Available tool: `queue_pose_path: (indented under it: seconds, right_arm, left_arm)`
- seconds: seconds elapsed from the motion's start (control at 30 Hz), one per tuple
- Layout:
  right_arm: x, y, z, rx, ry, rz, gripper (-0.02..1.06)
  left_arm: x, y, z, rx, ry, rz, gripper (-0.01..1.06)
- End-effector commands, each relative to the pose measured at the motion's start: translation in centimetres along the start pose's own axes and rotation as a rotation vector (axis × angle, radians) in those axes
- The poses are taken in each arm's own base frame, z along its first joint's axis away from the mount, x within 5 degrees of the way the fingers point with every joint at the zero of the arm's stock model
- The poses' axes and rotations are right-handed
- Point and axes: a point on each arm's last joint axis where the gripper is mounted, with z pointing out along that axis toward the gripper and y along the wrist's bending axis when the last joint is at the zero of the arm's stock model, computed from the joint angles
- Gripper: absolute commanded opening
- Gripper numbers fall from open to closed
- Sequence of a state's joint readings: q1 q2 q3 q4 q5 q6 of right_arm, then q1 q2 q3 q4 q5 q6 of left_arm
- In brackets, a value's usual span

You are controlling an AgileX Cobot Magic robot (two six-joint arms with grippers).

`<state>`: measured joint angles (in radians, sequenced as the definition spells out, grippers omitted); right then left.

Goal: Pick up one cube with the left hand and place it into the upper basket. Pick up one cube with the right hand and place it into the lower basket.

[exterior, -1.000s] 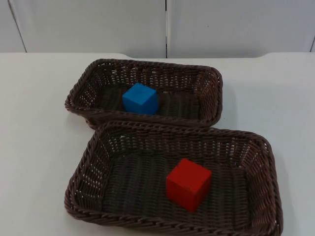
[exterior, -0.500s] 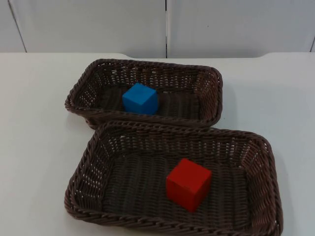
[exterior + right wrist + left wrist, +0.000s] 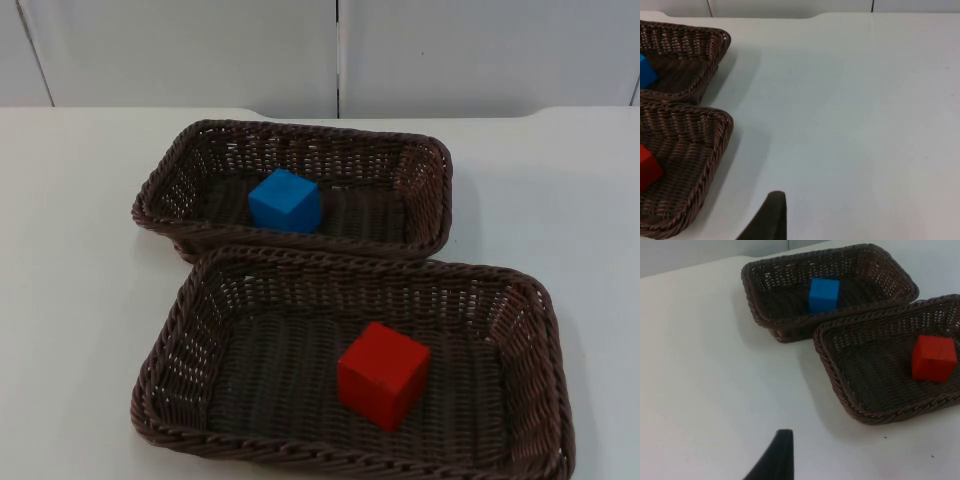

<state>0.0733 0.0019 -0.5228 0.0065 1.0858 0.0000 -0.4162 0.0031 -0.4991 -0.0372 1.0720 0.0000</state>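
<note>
A grey partition wall (image 3: 200, 50) closes off the far edge of the white worktop (image 3: 70, 260) I am working over. On it sit two dark brown woven wicker baskets, long sides touching. The upper basket (image 3: 420, 165) holds a blue cube (image 3: 285, 200), resting flat on its floor towards the left half. The lower basket (image 3: 175, 330) holds a red cube (image 3: 383, 374), right of centre on its floor.

My left gripper (image 3: 772, 460) hangs over bare worktop, well apart from both baskets. From its wrist camera both baskets lie ahead of the jaws and off to the right, the blue cube (image 3: 823, 295) farther off than the red cube (image 3: 934, 359). One black fingertip shows, so I cannot tell how the jaws stand.

My right gripper (image 3: 770, 217) likewise waits over bare worktop, with the basket ends ahead and to the left of its jaws. Their state I cannot tell either.
</note>
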Motion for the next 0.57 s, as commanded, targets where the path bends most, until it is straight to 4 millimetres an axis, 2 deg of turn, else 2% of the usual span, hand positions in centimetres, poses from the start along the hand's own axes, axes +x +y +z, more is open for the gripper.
queue_pose_path:
  seconds: [0.0,0.33,0.53]
  right_arm:
    - [0.08,0.00,0.14,0.008,-0.002,-0.003,1.05]
    - [0.08,0.00,0.14,0.007,-0.002,-0.002,1.05]
    - [0.08,0.00,0.14,0.007,-0.002,-0.002,1.05]
  left_arm:
    - [0.13,0.01,0.07,-0.021,0.003,-0.010,1.05]
    - [0.08,-0.12,0.17,-0.282,-0.006,-0.149,1.05]
    - [0.07,-0.14,0.20,-0.347,-0.008,-0.184,1.05]
